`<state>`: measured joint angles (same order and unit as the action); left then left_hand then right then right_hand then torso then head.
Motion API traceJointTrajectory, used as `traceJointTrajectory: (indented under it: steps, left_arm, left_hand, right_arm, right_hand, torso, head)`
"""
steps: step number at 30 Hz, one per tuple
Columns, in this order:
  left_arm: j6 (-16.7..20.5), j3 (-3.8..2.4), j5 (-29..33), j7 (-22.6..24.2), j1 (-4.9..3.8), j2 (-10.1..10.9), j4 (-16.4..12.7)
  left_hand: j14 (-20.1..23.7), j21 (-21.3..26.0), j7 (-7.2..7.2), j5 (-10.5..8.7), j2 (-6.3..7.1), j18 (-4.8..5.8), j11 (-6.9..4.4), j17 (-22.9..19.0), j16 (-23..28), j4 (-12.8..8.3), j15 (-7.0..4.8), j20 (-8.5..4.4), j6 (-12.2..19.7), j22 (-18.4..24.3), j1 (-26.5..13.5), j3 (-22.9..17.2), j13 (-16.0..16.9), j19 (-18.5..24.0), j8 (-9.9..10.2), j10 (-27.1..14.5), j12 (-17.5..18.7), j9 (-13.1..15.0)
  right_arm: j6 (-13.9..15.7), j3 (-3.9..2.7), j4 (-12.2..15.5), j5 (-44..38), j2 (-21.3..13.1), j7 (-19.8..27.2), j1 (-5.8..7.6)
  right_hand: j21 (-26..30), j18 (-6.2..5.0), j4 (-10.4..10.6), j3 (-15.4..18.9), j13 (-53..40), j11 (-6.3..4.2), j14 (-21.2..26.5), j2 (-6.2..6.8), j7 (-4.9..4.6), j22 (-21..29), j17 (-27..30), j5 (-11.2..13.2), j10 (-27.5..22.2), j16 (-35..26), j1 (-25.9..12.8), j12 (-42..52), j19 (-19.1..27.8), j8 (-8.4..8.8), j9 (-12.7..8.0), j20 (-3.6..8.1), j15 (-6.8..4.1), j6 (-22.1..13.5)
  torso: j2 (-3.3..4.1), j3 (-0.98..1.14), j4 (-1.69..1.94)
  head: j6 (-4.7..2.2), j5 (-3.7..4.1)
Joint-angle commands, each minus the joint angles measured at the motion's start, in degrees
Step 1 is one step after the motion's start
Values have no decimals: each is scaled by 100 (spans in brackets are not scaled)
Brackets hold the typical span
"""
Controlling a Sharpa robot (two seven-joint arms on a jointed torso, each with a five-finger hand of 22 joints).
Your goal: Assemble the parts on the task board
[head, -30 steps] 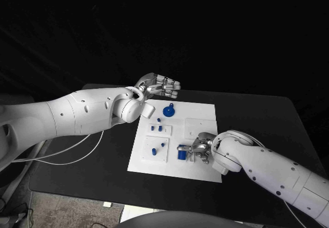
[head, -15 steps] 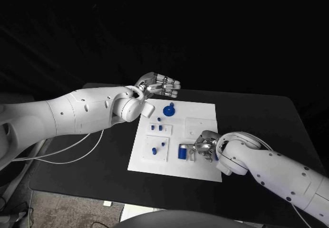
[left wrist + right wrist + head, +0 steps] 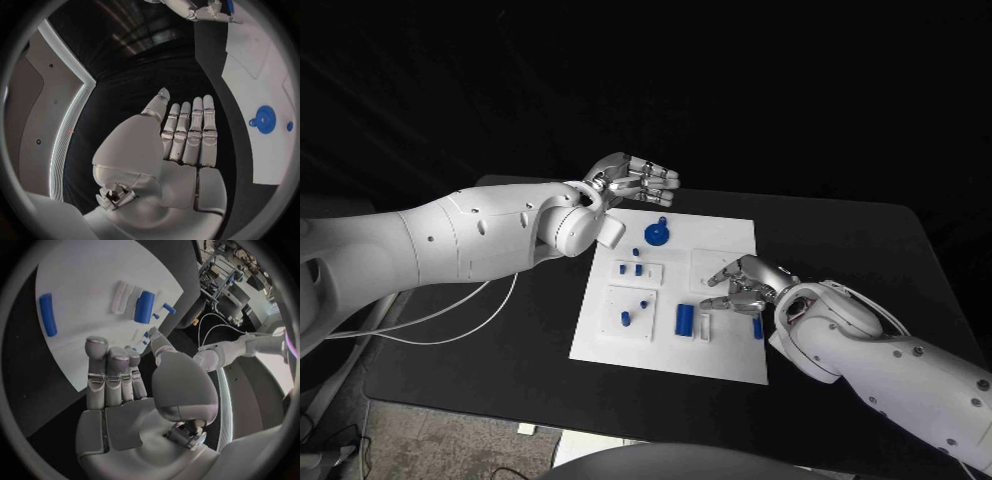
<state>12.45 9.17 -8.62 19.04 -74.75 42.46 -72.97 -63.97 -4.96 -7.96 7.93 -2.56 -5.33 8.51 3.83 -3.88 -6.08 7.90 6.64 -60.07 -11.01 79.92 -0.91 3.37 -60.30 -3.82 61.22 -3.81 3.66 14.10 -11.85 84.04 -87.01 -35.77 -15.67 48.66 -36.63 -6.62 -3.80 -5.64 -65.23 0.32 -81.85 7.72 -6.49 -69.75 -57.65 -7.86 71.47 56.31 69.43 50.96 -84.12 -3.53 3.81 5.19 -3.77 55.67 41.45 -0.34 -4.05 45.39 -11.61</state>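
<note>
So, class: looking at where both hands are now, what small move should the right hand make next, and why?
Probably lower the right hand onto the long blue part beside it and pick it up. That hand holds nothing, with its fingers spread above the task board, and the part lies loose on the board. The left hand hovers off the board's far corner.

My right hand (image 3: 744,281) has let go and lifted off the task board (image 3: 678,345), moving toward 2 o'clock with its fingers spread. A long blue part (image 3: 757,327) now lies bare at 3 o'clock of the fat blue part (image 3: 684,319).
</note>
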Motion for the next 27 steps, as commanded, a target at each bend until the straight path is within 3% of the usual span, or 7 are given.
traceJointTrajectory:
  steps: [1,7,11,13,16,20,27]
  left_arm:
    - [-79,-4,-23,34,-11,-3,-18]
    - [-81,-4,-25,34,-10,-2,-21]
    - [-87,-4,-26,31,-10,-7,-19]
    - [-91,-4,-26,30,-10,-13,-17]
    - [-94,-4,-27,28,-10,-25,-11]
    - [-104,-4,-28,23,-10,-37,-5]
    - [-130,-4,-44,11,-10,-59,-5]
  left_hand:
    - [34,-24,-9,-33,17,3,-12,-5,37,30,-10,18,21,7,15,9,-5,-24,13,-44,23,-5]
    - [32,-34,-13,-33,21,2,-12,-5,37,49,-10,18,35,61,22,10,-5,-35,16,-43,23,-6]
    - [32,-34,-13,-33,21,2,-12,-5,37,49,-10,18,35,61,22,10,-5,-35,16,-43,23,-6]
    - [32,-34,-13,-33,21,2,-12,-5,37,49,-10,18,35,61,22,10,-5,-35,16,-43,23,-6]
    - [32,-34,-13,-33,21,2,-12,-5,37,49,-10,18,35,61,22,10,-5,-35,16,-43,23,-6]
    - [32,-34,-13,-33,21,2,-12,-5,37,49,-10,18,35,61,22,10,-5,-35,16,-43,23,-6]
    - [24,-43,-18,-30,15,2,-14,-5,37,48,-13,15,47,74,23,3,-5,-39,15,-35,22,-5]
  right_arm:
    - [582,4,91,-1298,-35,930,-65]
    - [629,40,193,-2082,-52,1202,-160]
    - [588,88,206,-2525,-55,1545,-185]
    - [551,112,199,-2737,-51,1723,-191]
    - [432,190,188,-3087,-44,1950,-182]
    - [267,324,138,-3435,-3,2090,-113]
    - [187,505,-29,-3867,104,2253,52]
  right_hand:
    - [304,-93,114,-132,302,9,102,147,-27,46,29,72,-234,-44,203,-117,-93,4,-26,-58,22,-463]
    - [492,-105,-390,-481,565,14,132,-23,-14,-28,65,84,-348,-58,397,32,-115,-10,2,-66,29,110]
    - [508,144,-1019,-1449,672,-312,192,-17,423,-156,35,-3,-387,-71,597,14,-89,-10,-5,137,-184,-123]
    - [477,169,-1145,-1670,655,-300,193,-42,372,-213,-3,-131,-385,-47,680,55,-93,-6,-11,158,-189,-82]
    - [411,222,-1183,-2071,693,-371,241,25,609,-373,-123,-59,-458,16,663,62,-73,-8,-7,201,-228,-34]
    - [1330,56,-1187,-2275,872,-326,535,61,680,-229,-410,-70,-934,186,673,-65,167,-7,-3,151,-178,85]
    - [1520,-29,-1152,-2473,1114,-267,797,199,765,-458,-630,-7,-1296,324,834,415,246,-11,20,62,-105,72]
  torso:
    - [3,3,5]
    - [6,3,5]
    - [6,0,10]
    - [5,-4,13]
    - [8,-4,15]
    - [18,-2,24]
    - [44,-2,56]
  head:
    - [1,10]
    - [-5,10]
    - [-7,8]
    - [-12,10]
    - [-24,4]
    - [-22,-4]
    - [-11,-15]
